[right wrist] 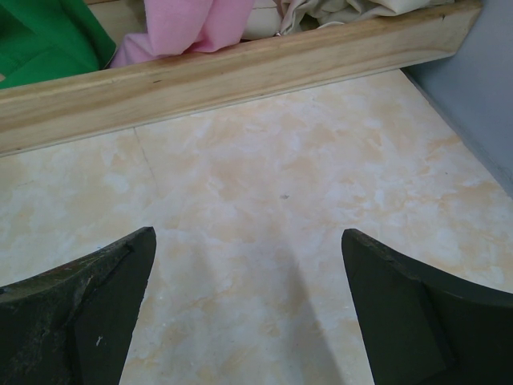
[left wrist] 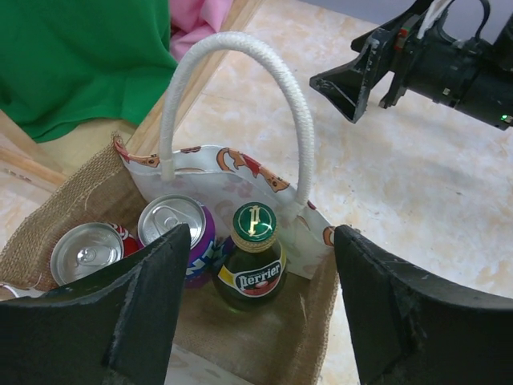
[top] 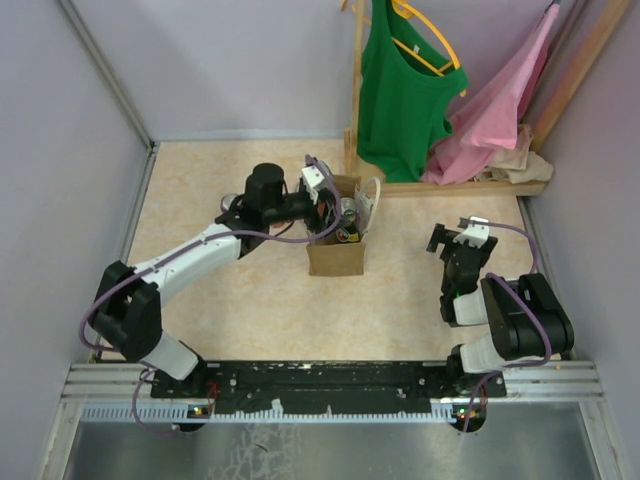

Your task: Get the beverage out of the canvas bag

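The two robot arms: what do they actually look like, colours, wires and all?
The left arm and right arm have white tube-like links joined by chunky black rounded joints. A thin purple cable loops loosely along each. The left claw and right claw each end in two broad, matte black, wedge-shaped fingers.

I look down into the small tan-brown burlap tote bag (left wrist: 80, 184), which stands upright with its mouth open and a white rope handle (left wrist: 300, 120) arching over it. Three drinks stand inside, close together. A capped green glass Perrier bottle (left wrist: 252, 269) touches a purple can (left wrist: 183, 233), and a red can (left wrist: 90, 253) is just beside that, silver tops up.
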Controlling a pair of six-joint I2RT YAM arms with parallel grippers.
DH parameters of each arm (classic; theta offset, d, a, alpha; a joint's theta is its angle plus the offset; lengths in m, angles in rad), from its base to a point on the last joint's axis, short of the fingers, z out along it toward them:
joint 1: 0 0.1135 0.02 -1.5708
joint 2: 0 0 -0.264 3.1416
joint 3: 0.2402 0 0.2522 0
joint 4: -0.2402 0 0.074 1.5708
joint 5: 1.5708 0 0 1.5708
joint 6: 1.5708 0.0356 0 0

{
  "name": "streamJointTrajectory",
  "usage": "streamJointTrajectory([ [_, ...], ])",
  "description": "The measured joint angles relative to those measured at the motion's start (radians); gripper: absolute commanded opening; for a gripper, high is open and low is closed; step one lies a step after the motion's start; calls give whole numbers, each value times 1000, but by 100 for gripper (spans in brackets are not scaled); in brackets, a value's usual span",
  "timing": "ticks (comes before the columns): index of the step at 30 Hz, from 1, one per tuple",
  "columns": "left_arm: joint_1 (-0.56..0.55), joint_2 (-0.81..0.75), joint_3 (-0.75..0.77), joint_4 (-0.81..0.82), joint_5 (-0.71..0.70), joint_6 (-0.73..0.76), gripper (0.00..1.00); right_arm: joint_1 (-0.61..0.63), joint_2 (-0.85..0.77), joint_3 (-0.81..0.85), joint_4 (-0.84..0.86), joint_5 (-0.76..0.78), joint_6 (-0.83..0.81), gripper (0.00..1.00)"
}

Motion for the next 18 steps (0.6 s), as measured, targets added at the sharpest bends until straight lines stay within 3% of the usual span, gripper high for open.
streamJointTrajectory([
  [12, -5, 74, 0, 36, -30, -3, 71, 0, 0, 0, 0, 0, 0, 99],
  [18, -8, 102, 0, 68, -30, -13, 58, 0, 0, 0, 0, 0, 0, 99],
])
